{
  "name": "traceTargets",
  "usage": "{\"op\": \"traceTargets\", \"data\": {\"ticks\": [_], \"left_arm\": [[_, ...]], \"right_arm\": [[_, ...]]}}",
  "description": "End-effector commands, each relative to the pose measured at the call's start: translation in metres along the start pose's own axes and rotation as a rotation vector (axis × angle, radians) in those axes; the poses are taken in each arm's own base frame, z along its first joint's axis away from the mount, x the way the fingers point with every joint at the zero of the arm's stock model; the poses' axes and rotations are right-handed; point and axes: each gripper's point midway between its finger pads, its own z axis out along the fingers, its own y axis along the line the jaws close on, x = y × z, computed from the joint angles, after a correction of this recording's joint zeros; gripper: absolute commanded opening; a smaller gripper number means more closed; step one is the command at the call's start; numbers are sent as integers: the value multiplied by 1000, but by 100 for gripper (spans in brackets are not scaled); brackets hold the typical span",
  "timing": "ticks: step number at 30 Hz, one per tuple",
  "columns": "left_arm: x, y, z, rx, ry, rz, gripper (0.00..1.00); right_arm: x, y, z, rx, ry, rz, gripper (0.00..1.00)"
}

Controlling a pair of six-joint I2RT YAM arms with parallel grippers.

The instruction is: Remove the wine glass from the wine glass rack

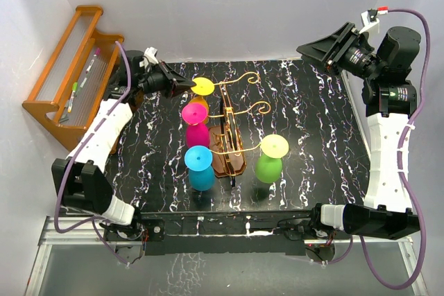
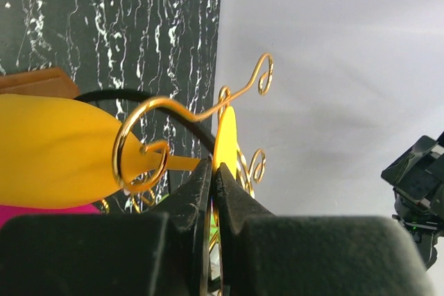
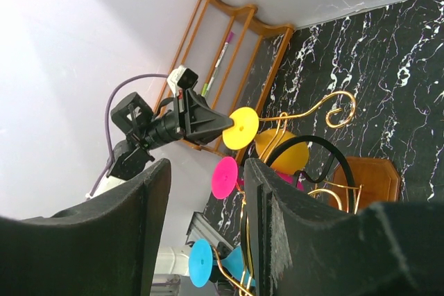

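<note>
The wine glass rack (image 1: 229, 145) stands mid-table on its brown oval base, with gold wire arms. A yellow wine glass (image 1: 202, 88) hangs on its far-left arm, foot disc facing out. My left gripper (image 1: 189, 84) is shut on the rim of that foot. In the left wrist view the jaws (image 2: 212, 166) pinch the yellow disc (image 2: 225, 133), the bowl (image 2: 55, 147) is at the left, and a wire curl (image 2: 142, 154) circles the stem. My right gripper (image 1: 313, 49) is open and empty, raised at the far right; in its wrist view (image 3: 208, 168) it looks at the rack (image 3: 305, 112).
A pink glass (image 1: 195, 124), a blue glass (image 1: 200, 167) and a green glass (image 1: 270, 159) also hang on the rack. A stepped orange-brown wooden shelf (image 1: 69, 74) holding pens leans at the far left. White walls close in the black marbled table (image 1: 312, 123).
</note>
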Motion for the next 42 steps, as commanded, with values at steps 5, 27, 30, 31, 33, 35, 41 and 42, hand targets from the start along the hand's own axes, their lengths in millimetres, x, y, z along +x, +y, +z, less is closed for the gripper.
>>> {"op": "traceTargets", "data": {"ticks": [5,27,30,31,33,35,41,42], "left_arm": [[28,-1,-57,-79,-68,90,0],[-39,-98,-138,-86,-514,432,0],[-25,-135,-135,106,-459,489,0],[-19,-146,-135,166,-436,508,0],[-7,-165,-134,276,-378,546,0],[4,-180,-136,362,-329,567,0],[25,-208,-151,514,-261,612,0],[29,-211,-153,534,-246,619,0]], "right_arm": [[-5,17,-1,-73,-9,-74,49],[97,117,60,-480,464,-221,48],[114,128,65,-518,511,-231,48],[119,133,64,-540,525,-235,48],[127,142,64,-582,548,-242,48],[132,150,64,-610,560,-251,48],[149,159,74,-638,592,-257,48],[150,160,75,-640,590,-262,48]]}}
